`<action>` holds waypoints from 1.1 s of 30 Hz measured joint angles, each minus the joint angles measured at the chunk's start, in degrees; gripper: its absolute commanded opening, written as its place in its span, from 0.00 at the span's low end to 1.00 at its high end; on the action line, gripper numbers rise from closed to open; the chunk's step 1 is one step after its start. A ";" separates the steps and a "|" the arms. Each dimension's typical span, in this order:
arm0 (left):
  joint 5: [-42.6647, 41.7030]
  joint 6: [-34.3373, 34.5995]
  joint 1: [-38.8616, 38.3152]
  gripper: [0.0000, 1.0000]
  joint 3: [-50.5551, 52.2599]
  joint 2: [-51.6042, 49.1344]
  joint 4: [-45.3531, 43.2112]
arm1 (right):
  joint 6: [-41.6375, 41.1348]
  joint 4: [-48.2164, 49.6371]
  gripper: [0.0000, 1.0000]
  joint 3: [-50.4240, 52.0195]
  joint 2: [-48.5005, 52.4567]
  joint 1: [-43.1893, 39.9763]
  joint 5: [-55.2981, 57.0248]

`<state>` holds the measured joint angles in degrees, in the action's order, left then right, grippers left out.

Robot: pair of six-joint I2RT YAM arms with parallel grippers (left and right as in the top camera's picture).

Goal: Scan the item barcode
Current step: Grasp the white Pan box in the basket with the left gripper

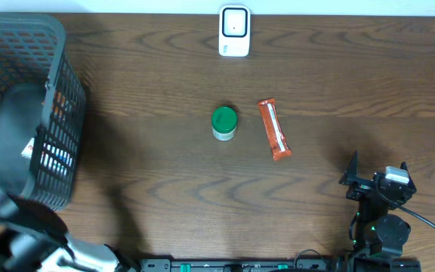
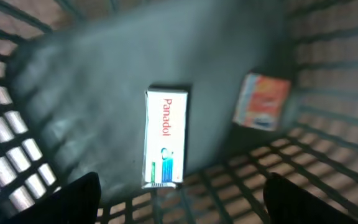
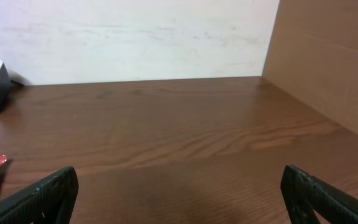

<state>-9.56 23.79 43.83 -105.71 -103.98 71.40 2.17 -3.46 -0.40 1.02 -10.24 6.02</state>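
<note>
Found a white Panadol box (image 2: 165, 138) flat on the floor of the basket (image 2: 328, 155), beside an orange packet (image 2: 263, 101). Hung over it the left gripper (image 2: 188, 208), jaws apart, empty. Left on the table (image 1: 142, 91): jar (image 1: 223, 122), snack bar (image 1: 275, 129), scanner (image 1: 234, 31). Kept right gripper (image 1: 376, 177) near the edge, jaws wide apart.

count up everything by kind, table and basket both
boxes: 2, the Panadol box and the orange box, both in the basket
jars: 1, the green-lidded jar
snack bars: 1, the orange-wrapped bar
scanners: 1, the white scanner
baskets: 1, the dark basket
total: 6
</note>
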 measured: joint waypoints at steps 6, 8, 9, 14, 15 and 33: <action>1.42 0.00 -2.01 0.84 2.71 -9.22 -0.85 | 0.00 0.00 0.99 0.02 0.00 0.00 -0.02; 2.47 0.00 -2.84 0.84 3.37 -10.99 -0.96 | 0.00 0.00 0.99 0.02 0.00 0.00 -0.02; 2.97 0.02 -3.63 0.84 4.24 -12.26 -1.55 | 0.00 0.00 0.99 0.02 0.00 0.00 -0.02; 5.27 0.87 -5.35 0.84 9.11 -12.98 -5.73 | 0.00 0.00 0.99 0.00 0.00 0.00 0.00; 5.57 1.03 -5.42 0.84 10.08 -12.98 -6.99 | 0.00 0.00 0.99 0.00 0.00 0.00 -0.02; 5.64 1.86 -5.44 0.42 22.67 -11.78 -20.87 | 0.00 0.00 0.99 0.00 0.00 0.00 -0.02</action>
<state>-3.92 25.65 38.39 -83.05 -115.77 50.52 2.17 -3.46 -0.40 1.02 -10.24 6.00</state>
